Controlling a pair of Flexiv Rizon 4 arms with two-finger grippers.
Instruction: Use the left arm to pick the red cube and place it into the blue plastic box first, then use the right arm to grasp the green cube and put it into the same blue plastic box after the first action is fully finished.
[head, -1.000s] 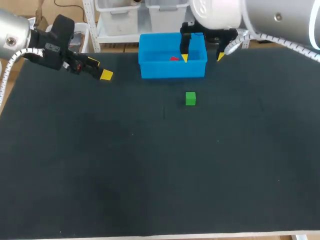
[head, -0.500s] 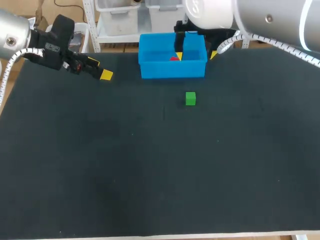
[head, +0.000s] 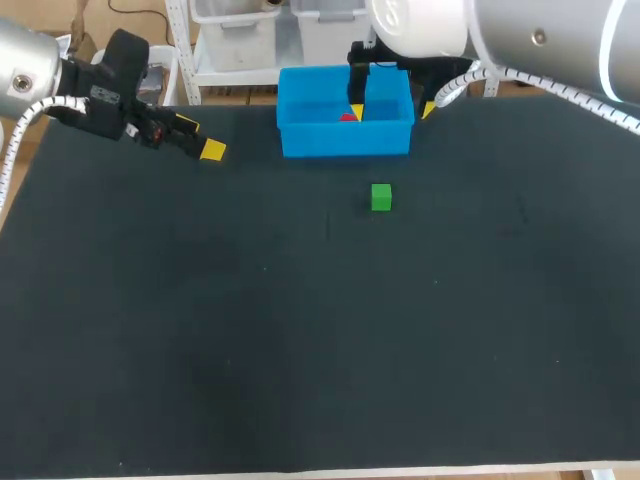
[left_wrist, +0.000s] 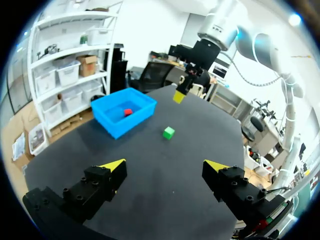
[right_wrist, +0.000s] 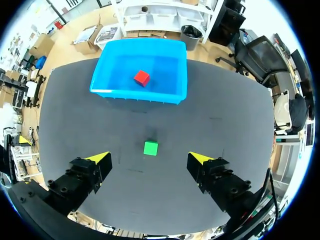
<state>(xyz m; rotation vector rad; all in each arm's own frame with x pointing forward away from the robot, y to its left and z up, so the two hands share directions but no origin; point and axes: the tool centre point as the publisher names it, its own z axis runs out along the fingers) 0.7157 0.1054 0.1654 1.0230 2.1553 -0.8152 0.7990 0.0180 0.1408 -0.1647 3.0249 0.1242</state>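
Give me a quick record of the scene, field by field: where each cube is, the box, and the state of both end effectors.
red cube: inside the blue plastic box, on its floor
green cube: on the black table, in front of the box, apart from it
left end effector: open, empty, off to the box's side
right end effector: open, empty, green cube ahead of it, untouched
task stage: red cube placed; green cube not yet grasped

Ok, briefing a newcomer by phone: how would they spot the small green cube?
On the black table, find the blue plastic box at the far edge. The small green cube sits alone just in front of it, whereas the small red cube lies inside the box.
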